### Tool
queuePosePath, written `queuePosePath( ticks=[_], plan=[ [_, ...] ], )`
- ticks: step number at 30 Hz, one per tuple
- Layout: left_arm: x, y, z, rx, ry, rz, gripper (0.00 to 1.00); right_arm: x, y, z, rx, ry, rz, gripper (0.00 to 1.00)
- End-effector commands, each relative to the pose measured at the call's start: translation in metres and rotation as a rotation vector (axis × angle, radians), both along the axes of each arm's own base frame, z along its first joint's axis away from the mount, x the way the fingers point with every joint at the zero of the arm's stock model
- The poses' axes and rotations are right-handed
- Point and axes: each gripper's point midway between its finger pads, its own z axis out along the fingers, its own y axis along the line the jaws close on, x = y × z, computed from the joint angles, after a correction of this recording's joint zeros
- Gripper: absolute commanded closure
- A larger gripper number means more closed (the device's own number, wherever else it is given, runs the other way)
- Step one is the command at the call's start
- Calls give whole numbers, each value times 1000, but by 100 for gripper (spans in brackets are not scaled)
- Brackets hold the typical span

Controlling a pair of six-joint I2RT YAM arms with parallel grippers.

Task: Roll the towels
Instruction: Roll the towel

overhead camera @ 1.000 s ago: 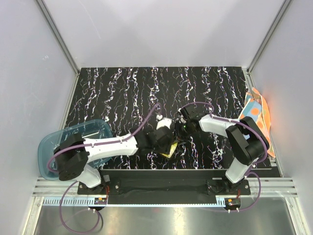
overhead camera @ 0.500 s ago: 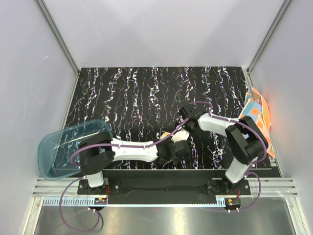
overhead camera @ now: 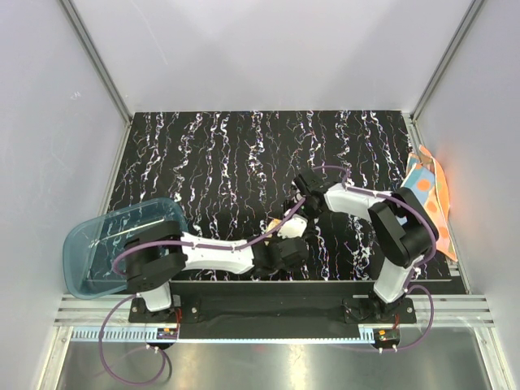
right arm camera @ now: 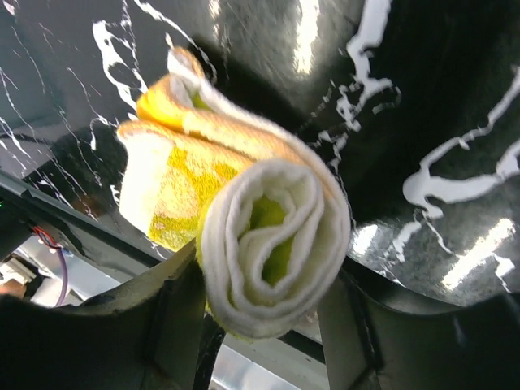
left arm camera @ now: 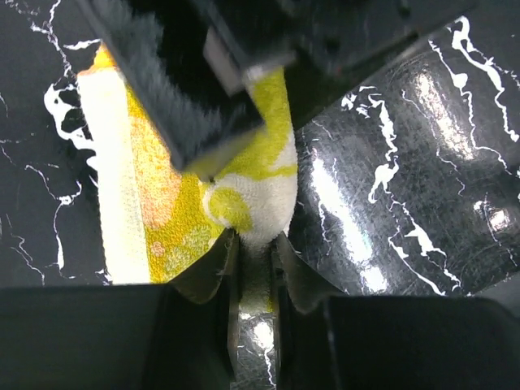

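Note:
The yellow towel [right arm camera: 272,260] is wound into a short roll, its white spiral end facing the right wrist camera and a loose flat tail [left arm camera: 122,195] lying on the black table. My right gripper [right arm camera: 264,270] stands open around the roll, its fingers [right arm camera: 166,313] close on both sides. My left gripper [left arm camera: 256,241] is shut on the towel's near end, pinching a white and yellow fold. In the top view only a sliver of the yellow towel [overhead camera: 276,223] shows between the left gripper [overhead camera: 281,237] and the right gripper [overhead camera: 303,211]. The orange towel [overhead camera: 428,191] lies crumpled at the right wall.
A translucent blue tray [overhead camera: 97,248] sits at the front left, beside the left arm's base. The black marbled table [overhead camera: 227,154] stretches back to the white walls. The front rail [overhead camera: 268,313] runs just in front of both grippers.
My left gripper moved toward the table's front edge and closed on the towel's end. The right gripper's jaws widened around the roll.

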Motion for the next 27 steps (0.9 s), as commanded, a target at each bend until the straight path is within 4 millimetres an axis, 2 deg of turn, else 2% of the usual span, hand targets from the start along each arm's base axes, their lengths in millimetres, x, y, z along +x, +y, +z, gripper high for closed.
queuePosePath(
  ticks=[1,4,9,10,15,19,23,27],
  plan=[
    [-14,24,-21,31,59,6,93,14,-3,-10,-39,-18,26,41],
    [-15,29,-11,-26,65,12,94,25,-7,-14,-30,-11,4,41],
    [-14,33,-9,-132,119,20,97,39,-19,-14,-39,-11,-12,43],
    [-12,33,-3,-166,120,23,97,40,-20,-13,-40,-14,-11,43],
    [-6,42,-8,-316,216,49,99,37,-35,-5,-50,-27,-22,44],
    [-1,47,-3,-417,255,51,100,34,-50,-8,-72,-15,-33,44],
    [0,43,4,-510,322,14,100,39,-63,-8,-76,-15,-61,44],
    [-1,43,1,-535,379,4,100,50,-68,2,-87,-42,-90,44]
  ],
)
